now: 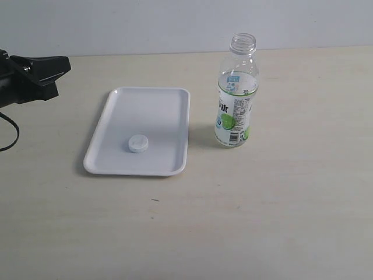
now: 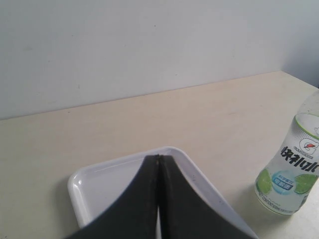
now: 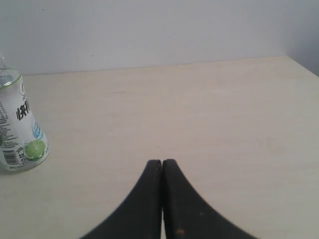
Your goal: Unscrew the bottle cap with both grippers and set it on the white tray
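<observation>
The white bottle cap (image 1: 139, 143) lies flat inside the white tray (image 1: 116, 105), near its front middle. To the right of the tray the clear bottle (image 1: 236, 93) stands upright on the table, its threaded neck bare. My left gripper (image 1: 63, 65) hangs at the far left edge, well away from the tray, and its jaws are shut on nothing (image 2: 158, 157). The left wrist view shows the tray (image 2: 94, 184) and the bottle (image 2: 291, 179). My right gripper (image 3: 162, 162) is shut and empty above bare table, with the bottle (image 3: 20, 124) off to one side; it is out of the exterior view.
The pale wooden table (image 1: 280, 210) stretches wide in front of and right of the bottle. A plain light wall (image 1: 175, 23) runs along the table's far edge. A black cable (image 1: 11, 131) loops below the left arm.
</observation>
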